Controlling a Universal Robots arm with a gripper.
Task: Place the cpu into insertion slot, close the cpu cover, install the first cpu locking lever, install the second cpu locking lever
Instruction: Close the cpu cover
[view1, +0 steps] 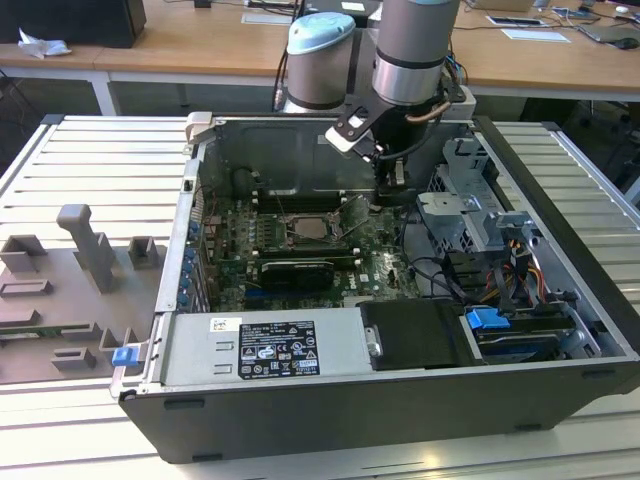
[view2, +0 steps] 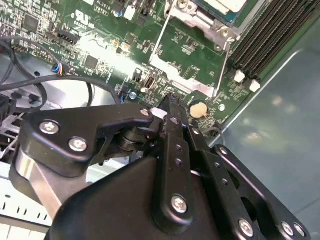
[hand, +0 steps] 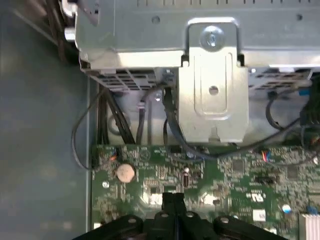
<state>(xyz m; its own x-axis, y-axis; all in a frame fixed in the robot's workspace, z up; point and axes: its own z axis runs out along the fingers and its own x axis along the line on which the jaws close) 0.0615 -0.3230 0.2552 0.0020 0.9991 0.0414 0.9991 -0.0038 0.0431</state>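
Observation:
The insertion slot (view1: 305, 229) is a small square socket with a metal rim on the green board (view1: 385, 262) inside the open computer case. In the second wrist view a pale silvery cpu (view2: 226, 4) lies inside it, with the silvery cpu cover (view2: 196, 21) swung open. Thin wire levers (view2: 156, 47) run beside the socket. My gripper (view1: 392, 192) hangs low over the board, off the socket toward the exterior view's right. Its black fingers (view2: 170, 102) are shut with nothing between them, close to a round coin battery (view2: 198, 108).
A long black card (view1: 297, 272) sits in front of the socket. Memory slots (view2: 265, 45) flank it. A metal drive cage (hand: 210, 75) and loose cables (view1: 440, 275) fill the case toward the exterior view's right. A power supply (view1: 265, 350) lies along the front.

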